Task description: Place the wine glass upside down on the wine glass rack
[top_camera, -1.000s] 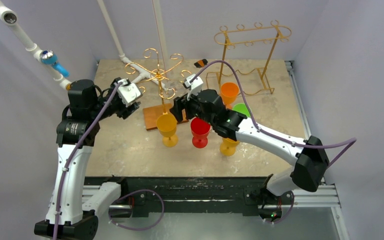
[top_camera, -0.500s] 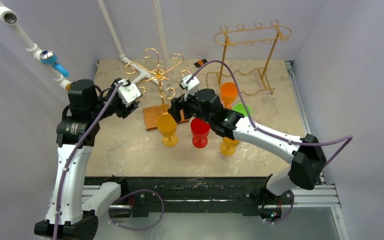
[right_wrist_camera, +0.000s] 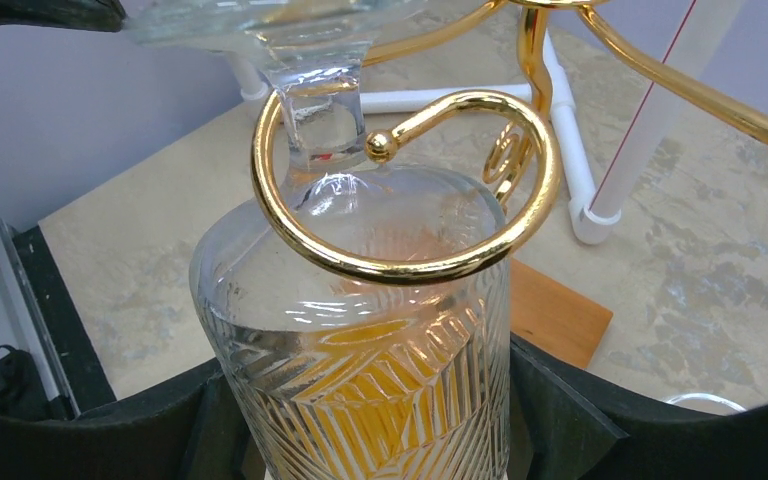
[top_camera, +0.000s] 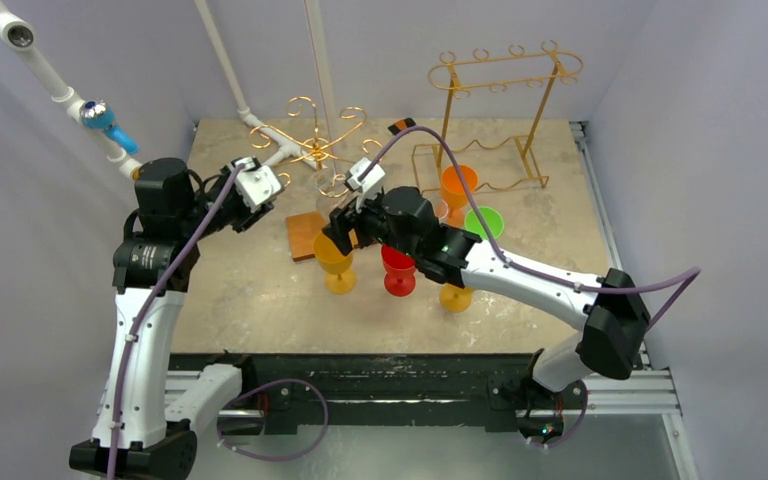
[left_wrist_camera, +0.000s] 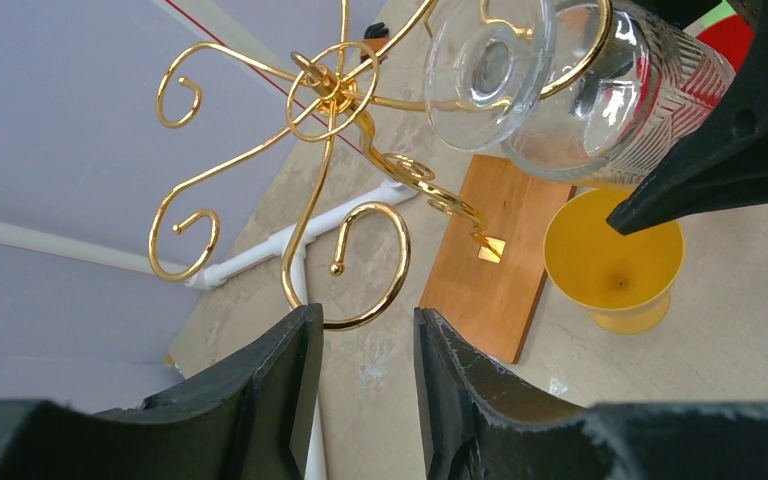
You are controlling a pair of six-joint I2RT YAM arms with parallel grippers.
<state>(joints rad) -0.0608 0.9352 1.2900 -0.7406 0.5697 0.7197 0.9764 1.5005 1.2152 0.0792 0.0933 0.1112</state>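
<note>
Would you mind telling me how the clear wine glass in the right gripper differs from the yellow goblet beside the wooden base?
The clear wine glass is see-through cut glass; the yellow goblet is opaque. The glass is inverted, foot up; the goblet stands upright. The right gripper holds the glass at the gold hook; the goblet rests on the table. Both are stemmed cups.

- No text, label, brand, number or sign can be read in any of the three views.
</note>
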